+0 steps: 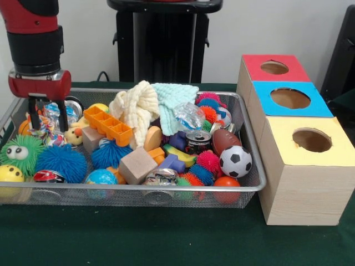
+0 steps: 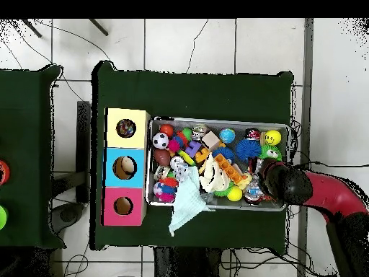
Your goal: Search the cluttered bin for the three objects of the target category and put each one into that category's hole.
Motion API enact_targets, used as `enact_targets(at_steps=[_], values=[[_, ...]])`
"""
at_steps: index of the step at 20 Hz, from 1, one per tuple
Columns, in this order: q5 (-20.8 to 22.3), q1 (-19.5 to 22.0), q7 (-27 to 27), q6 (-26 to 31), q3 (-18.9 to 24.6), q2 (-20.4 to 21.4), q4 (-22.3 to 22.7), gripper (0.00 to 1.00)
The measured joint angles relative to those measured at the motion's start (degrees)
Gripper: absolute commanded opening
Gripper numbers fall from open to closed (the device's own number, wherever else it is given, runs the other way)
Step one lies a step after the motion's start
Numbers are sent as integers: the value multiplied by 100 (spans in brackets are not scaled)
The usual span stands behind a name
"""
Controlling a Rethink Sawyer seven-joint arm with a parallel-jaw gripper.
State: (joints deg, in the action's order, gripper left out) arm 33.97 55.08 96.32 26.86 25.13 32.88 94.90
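The wire-mesh bin (image 1: 138,189) is full of toys; from overhead its rim (image 2: 216,120) lies right of the boxes. My gripper (image 1: 48,126) is low in the bin's left end, open, with one finger on each side of a white rag with multicoloured patches (image 1: 49,128). From overhead the gripper (image 2: 259,180) is at the bin's right end. A whitish crumpled piece with blue marks (image 1: 189,116) lies beside the mint cloth; I cannot tell if it is a rag. The yellow-topped box's hole (image 1: 312,140) is at the near right; from overhead something multicoloured shows inside the hole (image 2: 125,128).
A cream knitted cloth (image 1: 136,108) and a mint knitted cloth (image 1: 173,100) lie heaped at the bin's middle back. An orange tray (image 1: 108,125), a wooden cube (image 1: 137,165), spiky balls, a soccer ball (image 1: 235,161) and a can (image 1: 198,141) fill the bin. Blue-topped (image 1: 289,98) and red-topped (image 1: 274,67) boxes stand behind the yellow one.
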Motion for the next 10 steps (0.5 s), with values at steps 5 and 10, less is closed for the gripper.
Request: enact_targets(at_steps=[5,10], values=[[206,4,0,32,162,-231,-206,100],[335,5,0,39,272,-338,-296,100]])
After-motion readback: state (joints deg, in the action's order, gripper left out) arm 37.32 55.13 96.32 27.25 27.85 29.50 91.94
